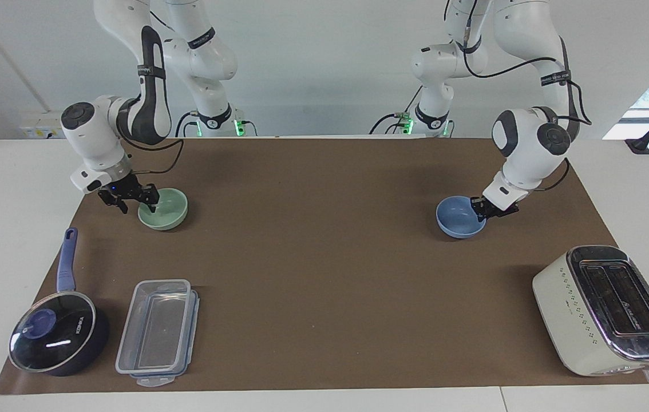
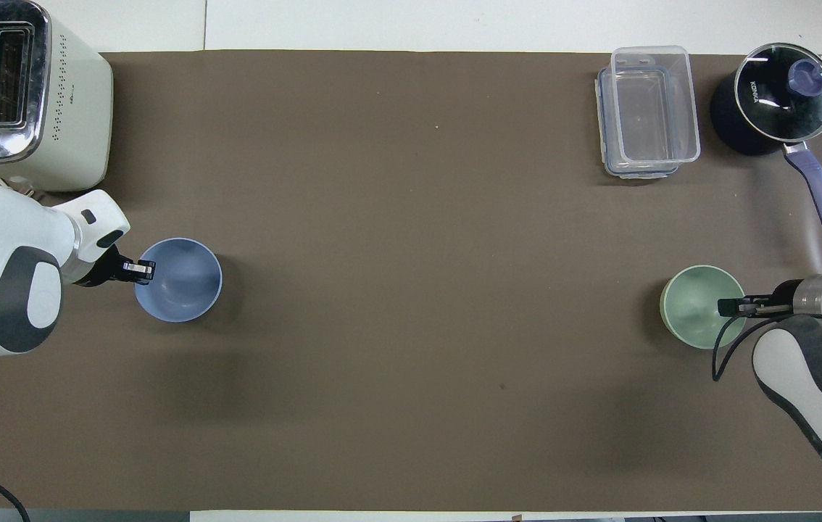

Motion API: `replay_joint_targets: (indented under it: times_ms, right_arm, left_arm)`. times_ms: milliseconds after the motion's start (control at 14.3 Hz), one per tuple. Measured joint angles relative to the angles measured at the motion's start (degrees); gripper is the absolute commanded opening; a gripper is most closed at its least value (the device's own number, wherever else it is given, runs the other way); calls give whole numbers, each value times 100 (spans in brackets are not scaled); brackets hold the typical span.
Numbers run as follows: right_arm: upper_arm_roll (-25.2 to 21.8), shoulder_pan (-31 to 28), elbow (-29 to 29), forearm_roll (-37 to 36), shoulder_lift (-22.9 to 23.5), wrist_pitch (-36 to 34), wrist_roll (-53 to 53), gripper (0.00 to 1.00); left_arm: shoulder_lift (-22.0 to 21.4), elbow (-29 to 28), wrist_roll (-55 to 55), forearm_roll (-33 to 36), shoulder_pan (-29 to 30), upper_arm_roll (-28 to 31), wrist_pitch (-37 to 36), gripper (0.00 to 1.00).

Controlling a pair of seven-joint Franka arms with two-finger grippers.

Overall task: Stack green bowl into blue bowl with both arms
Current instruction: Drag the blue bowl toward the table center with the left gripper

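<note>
The green bowl [image 1: 163, 209] sits upright on the brown mat [image 1: 324, 257] at the right arm's end of the table, and my right gripper [image 1: 137, 197] is at its rim on the side toward the table's edge, one finger [image 1: 153, 195] over the rim inside the bowl, the other outside; whether the fingers already press the wall I cannot tell. The blue bowl [image 1: 460, 217] stands upright at the left arm's end, well apart from the green one. My left gripper [image 1: 483, 209] is low at its rim, on the side toward that end of the table, and it looks clenched on the rim, with a fingertip [image 2: 141, 270] just over the edge in the overhead view. Farther from me than my right gripper are a clear plastic food container [image 1: 156, 332] and, beside it toward the table's end, a dark blue saucepan with a glass lid [image 1: 54, 336]. Farther from me than my left gripper stands a cream toaster [image 1: 605, 309] with a chrome top.
</note>
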Motion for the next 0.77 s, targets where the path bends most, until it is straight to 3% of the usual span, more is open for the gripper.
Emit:
replay_joint_targets:
  times_ms: [210, 350, 629, 769]
  right_arm:
    - [7, 63, -3, 0, -2, -19, 300, 0]
    - [18, 111, 34, 1, -17, -215, 393, 0]
    - [63, 171, 496, 55, -192, -942, 410, 0]
    - [68, 279, 876, 55, -283, -1391, 418, 0]
  left_arm:
    - [292, 1220, -823, -278, -476, -19, -1033, 0]
    - [485, 1717, -1736, -376, -1118, -44, -1216, 0]
    - [681, 1610, -3267, -412, -2695, -88, -720, 0]
    - [698, 1348, -3436, -415, -3073, -91, -347, 0]
